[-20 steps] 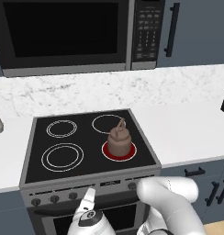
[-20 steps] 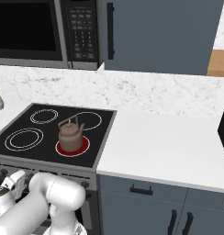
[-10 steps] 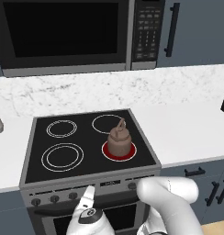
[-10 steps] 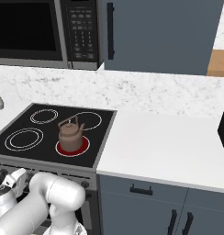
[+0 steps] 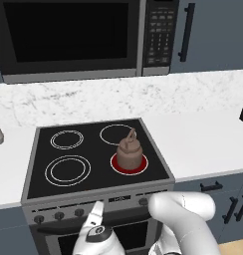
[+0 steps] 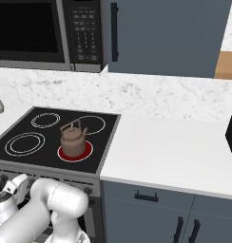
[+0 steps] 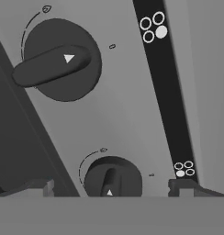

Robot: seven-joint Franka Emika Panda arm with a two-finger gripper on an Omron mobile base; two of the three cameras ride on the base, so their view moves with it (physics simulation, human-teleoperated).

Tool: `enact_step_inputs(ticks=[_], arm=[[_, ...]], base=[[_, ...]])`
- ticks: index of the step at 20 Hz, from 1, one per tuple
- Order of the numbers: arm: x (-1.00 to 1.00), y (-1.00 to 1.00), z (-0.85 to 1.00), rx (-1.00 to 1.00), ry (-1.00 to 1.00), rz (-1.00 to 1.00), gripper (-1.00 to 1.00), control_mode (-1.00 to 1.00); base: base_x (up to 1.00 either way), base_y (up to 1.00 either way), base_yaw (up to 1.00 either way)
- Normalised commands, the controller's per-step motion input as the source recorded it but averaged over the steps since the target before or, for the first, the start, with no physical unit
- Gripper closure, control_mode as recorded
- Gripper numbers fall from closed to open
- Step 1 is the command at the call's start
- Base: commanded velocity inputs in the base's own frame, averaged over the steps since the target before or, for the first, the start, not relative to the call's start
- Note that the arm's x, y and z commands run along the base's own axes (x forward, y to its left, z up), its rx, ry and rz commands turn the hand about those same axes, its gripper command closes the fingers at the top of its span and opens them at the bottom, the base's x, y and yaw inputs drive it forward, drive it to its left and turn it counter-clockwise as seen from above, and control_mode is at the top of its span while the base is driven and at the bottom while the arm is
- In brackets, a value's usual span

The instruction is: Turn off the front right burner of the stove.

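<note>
The gripper (image 7: 111, 188) hangs right up against the stove's grey front panel (image 7: 132, 114), its two dark fingertips (image 7: 182, 185) spread wide apart and holding nothing. Between the tips sits a small dark knob (image 7: 113, 180) with a white arrow mark, near but not touched. A second, larger-looking knob (image 7: 58, 59) lies further up the panel, its bar-shaped handle turned sideways. A black strip (image 7: 166, 92) beside the knobs carries small white circle symbols. From the left base view, the gripper (image 5: 96, 222) is low in front of the stove (image 5: 96, 164), against the knob row at the left half of the panel. The cooktop is black glass with four zones. The front right burner (image 5: 127, 163) glows red, and a brown kettle (image 5: 129, 152) stands on it, lid on, so its contents cannot be seen. The other three zones show white rings. In the right base view the same red burner (image 6: 75, 150) lies under the kettle (image 6: 72, 137). A black microwave (image 5: 78, 37) hangs above, and white marble counter (image 5: 203, 139) runs on both sides.
</note>
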Motion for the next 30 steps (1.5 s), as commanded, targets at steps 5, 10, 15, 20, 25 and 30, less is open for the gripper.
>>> enact_step_inputs(ticks=[5, 10, 15, 20, 25, 30], arm=[[0.13, -0.14, 0.0, 0.01, 0.0, 0.0, -1.0, -1.0], [0.08, -0.02, 0.0, 0.0, 0.0, 0.0, -1.0, -1.0], [0.03, 0.06, -0.03, 0.0, 0.0, 0.0, -1.0, -1.0], [0.02, 0.02, 0.0, 0.0, 0.0, 0.0, -1.0, -1.0], [0.02, 0.0, 0.0, 0.0, 0.0, 0.0, 1.0, -1.0], [0.02, 0.0, 0.0, 0.0, 0.0, 0.0, 1.0, -1.0]], base=[[0.0, 0.0, 0.0], [0.0, 0.0, 0.0], [0.0, 0.0, 0.0], [0.0, 0.0, 0.0], [0.0, 0.0, 0.0], [0.0, 0.0, 0.0]])
